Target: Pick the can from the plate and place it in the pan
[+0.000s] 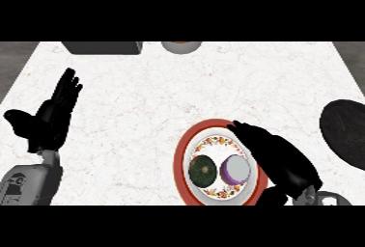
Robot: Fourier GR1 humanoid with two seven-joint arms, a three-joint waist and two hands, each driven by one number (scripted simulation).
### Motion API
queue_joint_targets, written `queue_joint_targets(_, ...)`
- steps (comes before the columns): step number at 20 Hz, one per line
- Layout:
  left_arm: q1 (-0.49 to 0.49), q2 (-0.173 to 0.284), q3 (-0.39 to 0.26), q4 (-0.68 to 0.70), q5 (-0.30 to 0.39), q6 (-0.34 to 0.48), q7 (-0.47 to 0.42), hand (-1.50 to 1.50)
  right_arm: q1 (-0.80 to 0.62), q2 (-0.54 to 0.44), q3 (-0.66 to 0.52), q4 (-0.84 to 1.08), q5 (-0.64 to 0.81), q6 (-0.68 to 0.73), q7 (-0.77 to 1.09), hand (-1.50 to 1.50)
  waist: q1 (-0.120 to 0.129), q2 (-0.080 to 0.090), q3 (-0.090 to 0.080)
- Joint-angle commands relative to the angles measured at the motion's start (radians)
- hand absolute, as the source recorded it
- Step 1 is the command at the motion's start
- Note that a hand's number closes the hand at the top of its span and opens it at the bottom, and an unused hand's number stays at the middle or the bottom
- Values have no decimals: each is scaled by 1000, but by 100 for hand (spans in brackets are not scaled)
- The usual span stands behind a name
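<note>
A red-rimmed plate point(187, 144) with a flowered border lies low in the middle of the counter. On it stand a purple can with a silver top point(235, 170) and, to its left, a dark green round thing point(203, 170). My right hand point(279, 155) hovers over the plate's right rim, just right of the can, fingers straight and open, holding nothing. The dark pan point(345, 131) lies at the right edge, partly cut off. My left hand point(51, 116) rests open at the left, fingers up.
A dark grey box point(101, 47) and a pale bowl point(179, 47) sit at the counter's far edge. White marbled counter point(178, 91) stretches between them and the plate.
</note>
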Motion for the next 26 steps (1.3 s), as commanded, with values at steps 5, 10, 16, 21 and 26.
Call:
queue_joint_targets(5, -46, -26, 14, 37, -27, 4, 25, 0, -82, 67, 19, 94, 71, 110, 71, -150, -1, 1, 0)
queue_joint_targets(10, -48, -26, 54, 83, -13, -36, -31, 0, 45, 89, 88, 128, 173, 3, -23, -150, -4, 1, 0)
queue_joint_targets(16, 57, -63, 6, -120, -57, -5, 75, 0, -13, 61, 13, 232, 221, 14, -133, -150, 2, -1, 0)
queue_joint_targets(21, 60, -44, 47, -24, -42, -66, -26, 0, -39, 119, 41, 365, 287, -18, -150, -150, 2, 0, 0)
queue_joint_targets(26, -1, -56, 60, 2, -67, -39, 5, 0, -68, 193, 23, 385, 285, 52, -108, -150, 1, 1, 0)
